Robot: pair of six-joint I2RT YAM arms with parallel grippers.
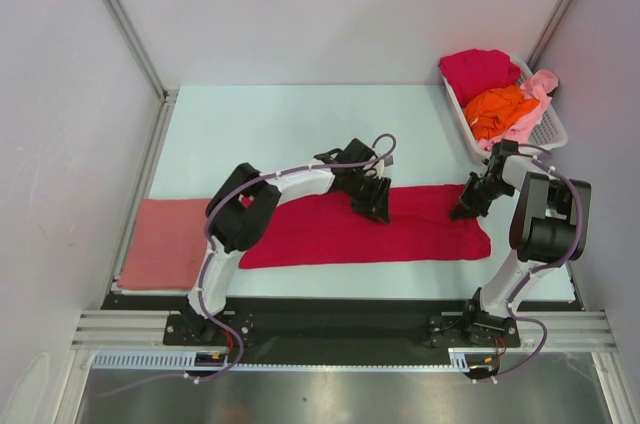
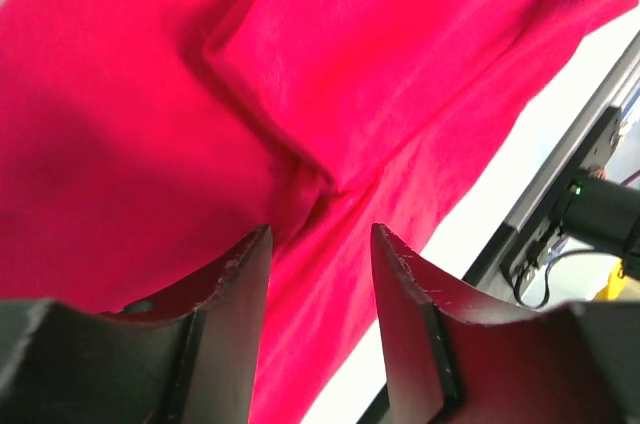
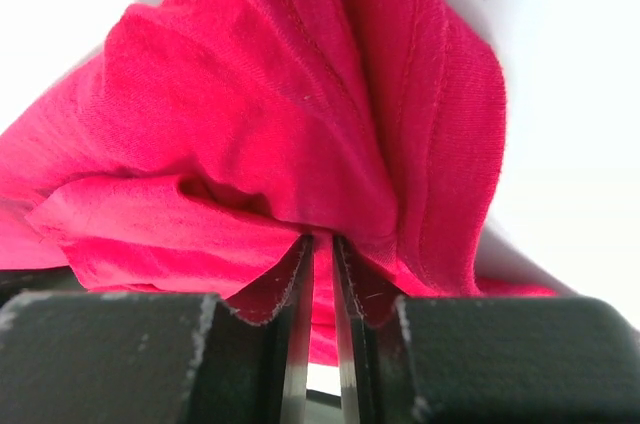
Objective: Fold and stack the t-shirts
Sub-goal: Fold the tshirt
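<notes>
R gripper (image 3: pixel 318 244): jaws almost together, clamped on a bunched fold at the right end of the crimson t-shirt (image 1: pixel 340 229), prob. about to let go and leave that end where it lies. L gripper (image 2: pixel 320 236): jaws apart, nothing gripped. It is held low over the middle of the shirt's width, near mid-length, seemingly to take a 2nd hold. The shirt is laid lengthwise across the table (image 1: pixel 300 134). Left of it, a folded salmon t-shirt (image 1: pixel 165 244) is set, likely as stack base. Beyond its right end, a 2nd crimson shirt (image 1: pixel 478 69), an orange shirt (image 1: pixel 497 109) and a light pink shirt (image 1: pixel 535 109) are kept in the white basket (image 1: pixel 456 104), not yet folded.
</notes>
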